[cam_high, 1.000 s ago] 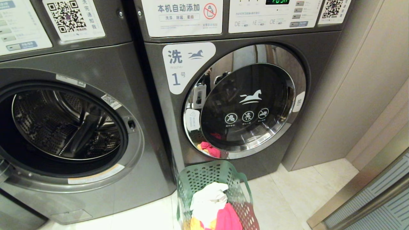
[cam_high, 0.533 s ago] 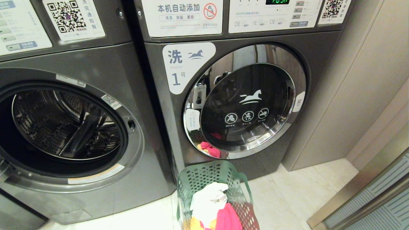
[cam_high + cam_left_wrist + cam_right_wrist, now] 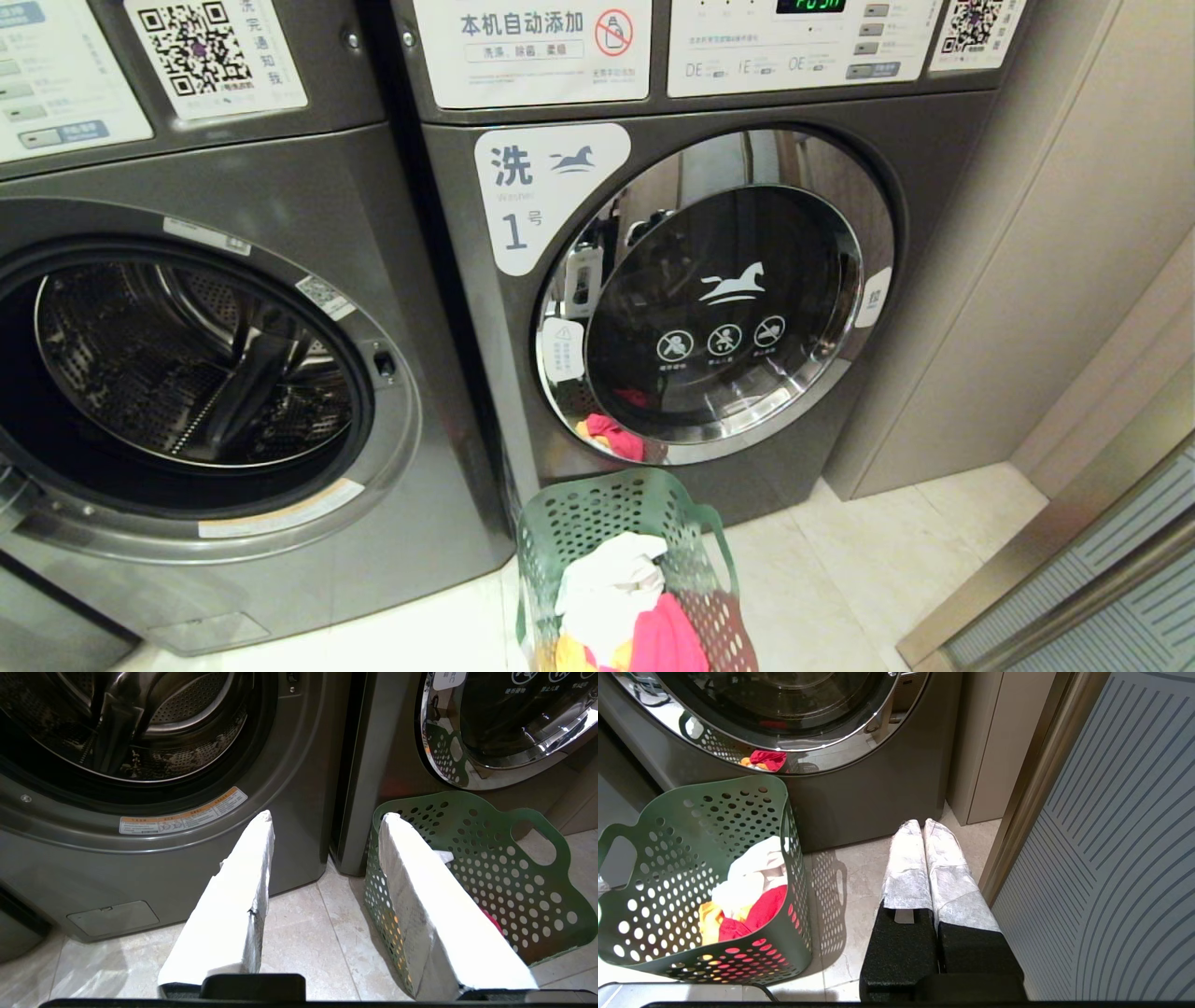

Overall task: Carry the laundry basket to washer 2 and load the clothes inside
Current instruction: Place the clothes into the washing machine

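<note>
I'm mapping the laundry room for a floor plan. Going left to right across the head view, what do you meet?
Open-doored washer → washer labelled 1, door shut → laundry basket with the clothes, on the floor before it → beige wall panel → striped panel.

Clothes (image 3: 616,597) in basket (image 3: 597,509) before washer 1 (image 3: 709,280)

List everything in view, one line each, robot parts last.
laundry basket: one, green, on the floor before the closed washer.
clothes: white, pinkish-red, yellow-orange, inside the basket.
open washer: one, dark grey, left, drum empty.
washer 1: one, dark grey, right, door shut.
tiled floor: beige.
sliding door: grey, striped, far right.
left end effector: white fingers apart, empty, above the floor beside the basket.
right end effector: white fingers together, empty, over the floor.
</note>
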You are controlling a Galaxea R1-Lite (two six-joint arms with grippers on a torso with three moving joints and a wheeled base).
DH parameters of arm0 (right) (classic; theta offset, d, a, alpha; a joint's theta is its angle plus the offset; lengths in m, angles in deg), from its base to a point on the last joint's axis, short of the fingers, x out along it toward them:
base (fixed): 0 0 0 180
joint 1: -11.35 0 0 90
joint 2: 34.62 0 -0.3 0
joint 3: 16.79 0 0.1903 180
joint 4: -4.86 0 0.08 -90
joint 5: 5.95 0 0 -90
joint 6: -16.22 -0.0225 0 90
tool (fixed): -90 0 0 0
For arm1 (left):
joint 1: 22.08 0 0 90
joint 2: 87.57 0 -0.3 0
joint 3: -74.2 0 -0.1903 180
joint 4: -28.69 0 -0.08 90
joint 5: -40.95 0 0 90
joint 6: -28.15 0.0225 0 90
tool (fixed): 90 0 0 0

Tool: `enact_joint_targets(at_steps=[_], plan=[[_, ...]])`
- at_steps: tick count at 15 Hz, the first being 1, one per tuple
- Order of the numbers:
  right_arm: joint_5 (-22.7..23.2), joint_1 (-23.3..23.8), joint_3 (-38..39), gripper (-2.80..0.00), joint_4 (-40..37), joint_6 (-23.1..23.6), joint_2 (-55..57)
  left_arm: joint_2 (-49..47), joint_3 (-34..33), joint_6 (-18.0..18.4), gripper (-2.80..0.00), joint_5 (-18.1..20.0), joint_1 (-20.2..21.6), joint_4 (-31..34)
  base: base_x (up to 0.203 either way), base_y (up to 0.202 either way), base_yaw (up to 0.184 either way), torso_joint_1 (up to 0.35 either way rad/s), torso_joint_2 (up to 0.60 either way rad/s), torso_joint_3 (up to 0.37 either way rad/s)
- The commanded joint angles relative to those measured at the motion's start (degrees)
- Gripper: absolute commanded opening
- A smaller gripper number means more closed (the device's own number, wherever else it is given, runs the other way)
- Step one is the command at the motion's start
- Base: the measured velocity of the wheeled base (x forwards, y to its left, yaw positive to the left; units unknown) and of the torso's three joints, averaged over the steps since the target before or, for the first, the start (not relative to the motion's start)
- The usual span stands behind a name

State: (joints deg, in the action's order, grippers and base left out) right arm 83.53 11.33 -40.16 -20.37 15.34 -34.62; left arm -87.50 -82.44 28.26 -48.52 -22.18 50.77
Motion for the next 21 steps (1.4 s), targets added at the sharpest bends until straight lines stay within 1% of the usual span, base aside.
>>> enact_joint_targets(at_steps=[1,21], plan=[[-0.07,-0.06,0.44,-2.80,-0.02,0.00,0.09,-0.07,-0.44,0.07,-2.80,0.00,0.01,-0.03,0.000,0.000,0.000,0.000,0.00,0.000],[-0.09,0.02,0.44,-2.80,-0.07,-0.35,0.09,-0.07,-0.37,0.03,-2.80,0.00,0.01,-0.03,0.000,0.000,0.000,0.000,0.00,0.000]])
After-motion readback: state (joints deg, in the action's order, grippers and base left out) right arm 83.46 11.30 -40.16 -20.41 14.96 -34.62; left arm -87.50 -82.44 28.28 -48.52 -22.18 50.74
